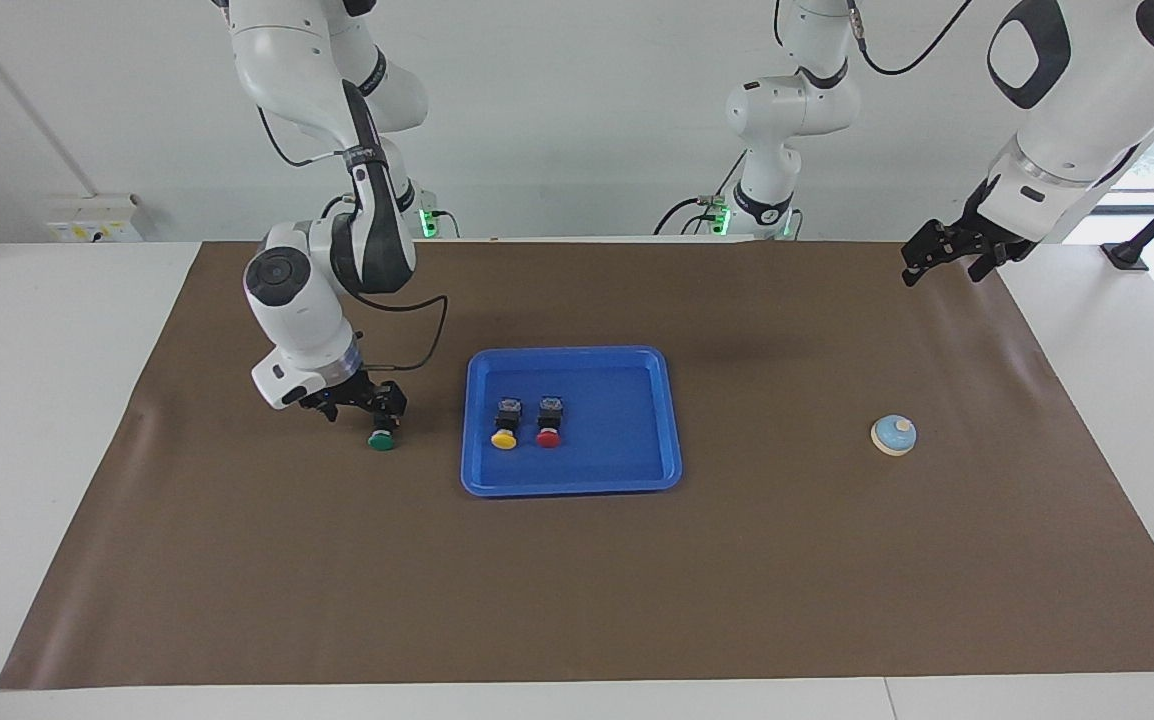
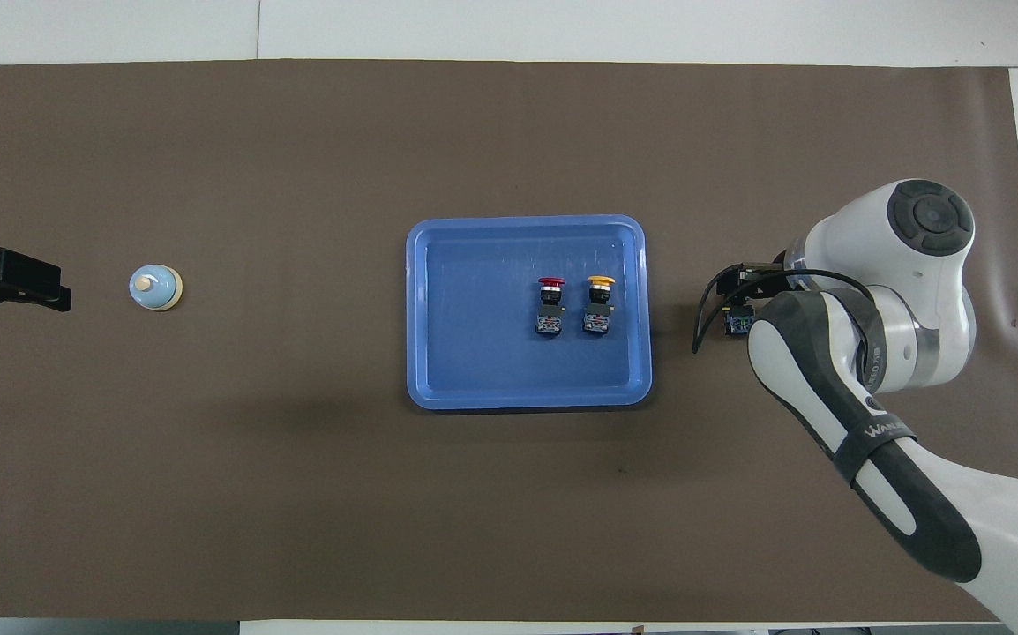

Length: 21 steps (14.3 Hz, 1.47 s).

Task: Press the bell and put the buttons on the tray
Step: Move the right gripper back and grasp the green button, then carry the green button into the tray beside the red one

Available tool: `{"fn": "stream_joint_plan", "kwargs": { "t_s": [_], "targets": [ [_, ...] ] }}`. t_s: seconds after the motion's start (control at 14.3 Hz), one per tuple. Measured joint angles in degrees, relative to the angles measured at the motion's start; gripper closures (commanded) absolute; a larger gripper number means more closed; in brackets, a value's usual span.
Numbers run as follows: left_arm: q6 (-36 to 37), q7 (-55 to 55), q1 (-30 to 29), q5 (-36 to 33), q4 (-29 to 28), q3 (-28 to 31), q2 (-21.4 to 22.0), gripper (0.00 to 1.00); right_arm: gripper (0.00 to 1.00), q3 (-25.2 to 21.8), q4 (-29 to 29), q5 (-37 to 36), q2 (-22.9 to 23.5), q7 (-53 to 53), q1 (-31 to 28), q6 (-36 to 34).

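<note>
The blue tray (image 1: pixel 637 470) (image 2: pixel 438 370) lies mid-table. In it lie the yellow button (image 1: pixel 505 424) (image 2: pixel 599 305) and the red button (image 1: pixel 548 422) (image 2: pixel 550 306), side by side, caps pointing away from the robots. The green button (image 1: pixel 382 438) (image 2: pixel 738 325) lies on the mat beside the tray, toward the right arm's end. My right gripper (image 1: pixel 377 412) (image 2: pixel 741 291) is down over its black body. The bell (image 1: pixel 894 434) (image 2: pixel 155 287) stands toward the left arm's end. My left gripper (image 1: pixel 942 272) (image 2: pixel 55 295) hangs open and empty, raised over the middle of the mat's short end.
A brown mat (image 1: pixel 577 600) covers the table. The right arm's cable (image 1: pixel 432 340) loops between the arm and the tray. White table margins (image 1: pixel 47 400) flank the mat.
</note>
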<state>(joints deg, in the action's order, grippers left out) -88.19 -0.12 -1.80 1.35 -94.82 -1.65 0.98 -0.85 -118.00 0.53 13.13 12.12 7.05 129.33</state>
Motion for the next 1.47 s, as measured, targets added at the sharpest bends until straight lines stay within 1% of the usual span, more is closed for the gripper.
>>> {"fn": "stream_joint_plan", "kwargs": {
  "t_s": [0.21, 0.42, 0.49, 0.56, 0.63, 0.7, 0.84, 1.19, 1.33, 1.47],
  "targets": [
    [0.00, 0.00, 0.00, 0.00, 0.00, 0.00, 0.00, 0.00, 0.00, 0.43, -0.49, 0.00, 0.04, -0.10, 1.67, 0.19],
    [0.00, 0.00, 0.00, 0.00, 0.00, 0.00, 0.00, 0.00, 0.00, 0.40, -2.18, 0.00, 0.22, -1.69, 1.70, 1.23],
    [0.00, 0.00, 0.00, 0.00, 0.00, 0.00, 0.00, 0.00, 0.05, 0.37, -2.99, 0.00, 0.23, -2.28, 1.67, 2.19],
    [0.00, 0.00, 0.00, 0.00, 0.00, 0.00, 0.00, 0.00, 0.13, 0.35, -3.62, 0.00, 0.23, -2.98, 1.63, 2.69],
    [0.00, 0.00, 0.00, 0.00, 0.00, 0.00, 0.00, 0.00, 0.31, 0.31, -3.95, 0.00, 0.23, -3.51, 1.59, 2.92],
    [0.00, 0.00, 0.00, 0.00, 0.00, 0.00, 0.00, 0.00, 0.50, 0.27, -4.12, 0.00, 0.23, -3.79, 1.58, 3.12],
    [0.00, 0.00, 0.00, 0.00, 0.00, 0.00, 0.00, 0.00, 1.00, 0.27, -4.20, 0.00, 0.23, -3.91, 1.58, 3.36],
    [0.00, 0.00, 0.00, 0.00, 0.00, 0.00, 0.00, 0.00, 1.00, 0.22, -3.46, 0.06, 0.16, -3.91, 1.50, 3.35],
    [0.00, 0.00, 0.00, 0.00, 0.00, 0.00, 0.00, 0.00, 1.00, 0.46, -0.80, 0.22, 0.11, -3.10, 1.72, 0.72],
    [0.00, 0.00, 0.00, 0.00, 0.00, 0.00, 0.00, 0.00, 1.00, 0.79, 3.67, 0.55, 0.15, 1.42, 4.14, -3.40]
  ]
}}
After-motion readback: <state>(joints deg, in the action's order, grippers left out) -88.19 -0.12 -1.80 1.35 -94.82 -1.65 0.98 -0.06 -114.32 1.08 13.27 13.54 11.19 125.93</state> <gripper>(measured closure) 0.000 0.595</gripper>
